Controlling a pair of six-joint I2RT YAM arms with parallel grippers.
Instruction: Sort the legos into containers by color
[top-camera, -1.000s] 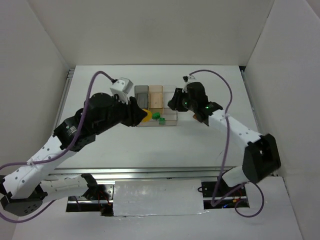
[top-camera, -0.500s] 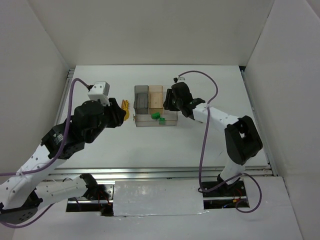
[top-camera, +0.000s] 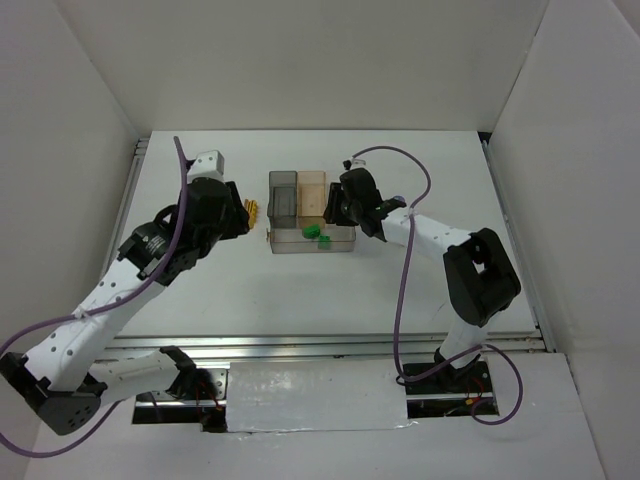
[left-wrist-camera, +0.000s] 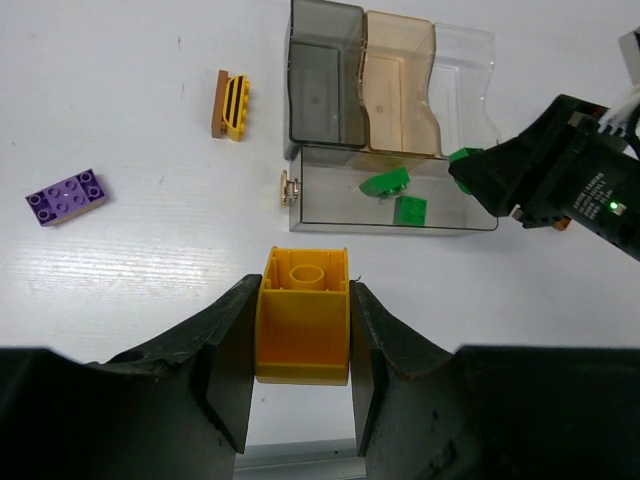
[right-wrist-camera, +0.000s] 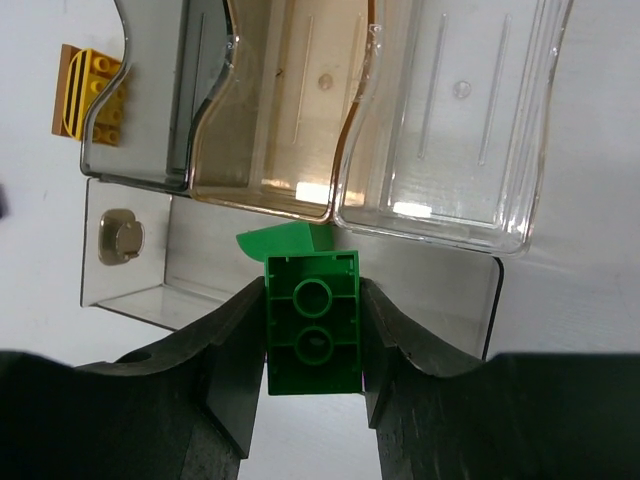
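left claw (left-wrist-camera: 300, 300): clamped narrow on a yellow brick (left-wrist-camera: 302, 325), hollow end facing the camera, over bare worktop (left-wrist-camera: 150, 250) off to the side of the tray (left-wrist-camera: 392, 228)

right claw (right-wrist-camera: 312, 295): pinching a green brick (right-wrist-camera: 312, 325), hanging over the tray's long compartment, right by the small clear one

what just changed: in the last second the left arm backed away from the tray's left end with the yellow brick, and the right arm sank lower over the tray's right end

what that means: my guess is green drops first, joining the two green bricks (left-wrist-camera: 384, 181) already in the long compartment; yellow isn't sorted yet

still loose: a purple brick (left-wrist-camera: 66, 195) and a yellow-and-brown striped piece (left-wrist-camera: 230, 104) on the worktop, left of the tray

hard to see: from above, the right claw covers its brick and the tray's right end; there's a small round thing on the tray's end wall, no clue what
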